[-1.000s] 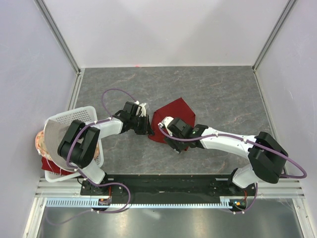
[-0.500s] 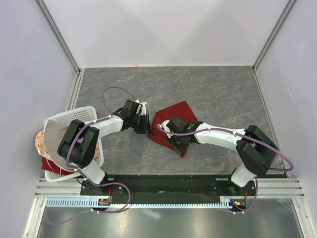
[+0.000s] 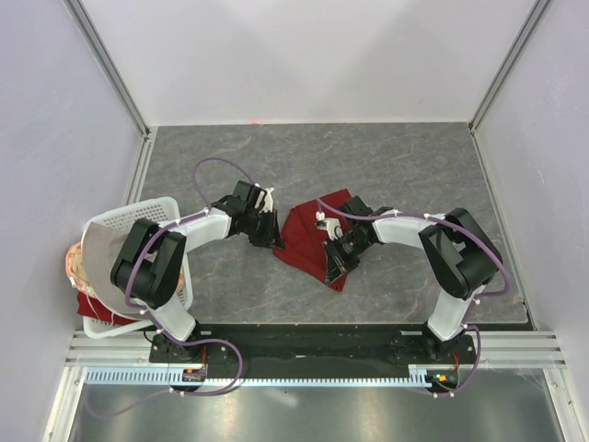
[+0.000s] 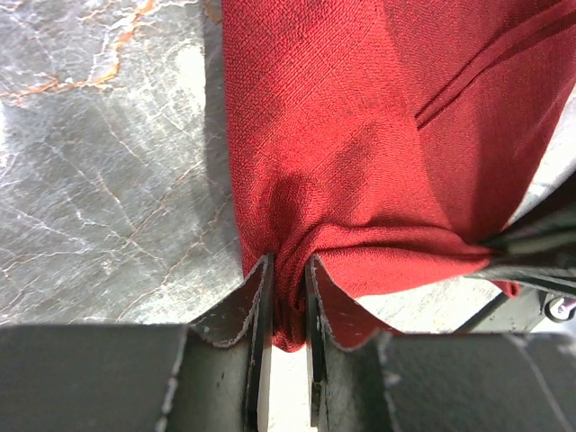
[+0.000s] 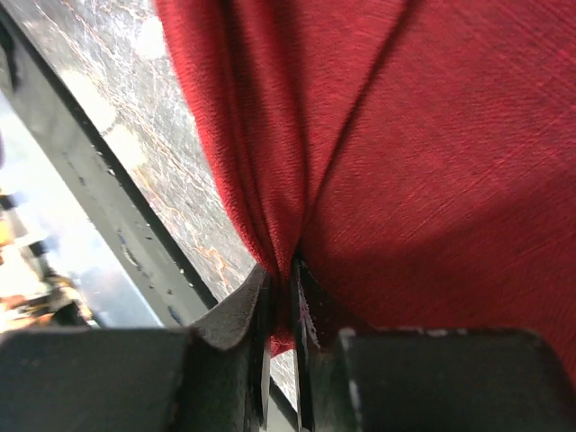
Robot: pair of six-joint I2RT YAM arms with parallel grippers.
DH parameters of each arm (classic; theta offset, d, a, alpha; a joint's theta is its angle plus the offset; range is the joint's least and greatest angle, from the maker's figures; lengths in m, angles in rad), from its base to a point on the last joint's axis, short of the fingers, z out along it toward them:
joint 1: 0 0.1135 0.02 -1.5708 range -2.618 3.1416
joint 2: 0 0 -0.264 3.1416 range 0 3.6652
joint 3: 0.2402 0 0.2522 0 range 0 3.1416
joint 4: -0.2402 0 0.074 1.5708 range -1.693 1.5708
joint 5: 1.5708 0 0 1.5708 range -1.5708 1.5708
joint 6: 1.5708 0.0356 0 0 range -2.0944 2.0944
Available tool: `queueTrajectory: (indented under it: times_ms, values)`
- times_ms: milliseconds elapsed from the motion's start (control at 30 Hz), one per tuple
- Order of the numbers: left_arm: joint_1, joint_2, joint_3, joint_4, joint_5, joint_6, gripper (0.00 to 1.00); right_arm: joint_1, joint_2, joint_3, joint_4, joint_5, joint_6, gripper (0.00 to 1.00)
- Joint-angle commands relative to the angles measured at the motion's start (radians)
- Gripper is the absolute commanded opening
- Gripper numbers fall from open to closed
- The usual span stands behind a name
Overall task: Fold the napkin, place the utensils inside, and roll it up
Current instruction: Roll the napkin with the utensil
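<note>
The dark red napkin [image 3: 308, 238] lies bunched on the grey stone table [image 3: 405, 166], between the two arms. My left gripper [image 3: 275, 241] is shut on the napkin's left corner; in the left wrist view the cloth [image 4: 360, 153] is pinched between the two fingers [image 4: 256, 306]. My right gripper [image 3: 329, 273] is shut on the napkin's near edge; the right wrist view shows the red fabric [image 5: 423, 162] gathered into folds and clamped at my gripper [image 5: 281, 288]. No utensils show in any view.
A white plastic basket [image 3: 120, 230] stands at the table's left edge, with a grey-beige cloth [image 3: 97, 253] draped in it and a red item [image 3: 90, 304] below. A black rail [image 3: 313, 341] runs along the near edge by the arm bases.
My right gripper has closed on the napkin's near edge after being open. The right arm has swung its forearm toward the back, and the napkin's near corner has hardly moved.
</note>
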Motion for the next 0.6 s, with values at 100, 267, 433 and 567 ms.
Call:
queueTrajectory:
  times_ms: [100, 267, 433, 567]
  values:
    - [0.007, 0.063, 0.008, -0.086, -0.115, 0.079, 0.02, -0.03, -0.038, -0.013, 0.03, -0.022, 0.033, 0.34]
    - [0.007, 0.057, 0.011, -0.088, -0.11, 0.079, 0.02, 0.011, -0.222, 0.04, -0.059, 0.115, 0.033, 0.55]
    - [0.007, 0.066, 0.015, -0.089, -0.107, 0.08, 0.02, 0.111, -0.307, 0.106, -0.166, 0.228, 0.035, 0.61]
    - [0.007, 0.066, 0.014, -0.092, -0.107, 0.082, 0.02, 0.206, -0.304, 0.104, -0.206, 0.256, 0.061, 0.62]
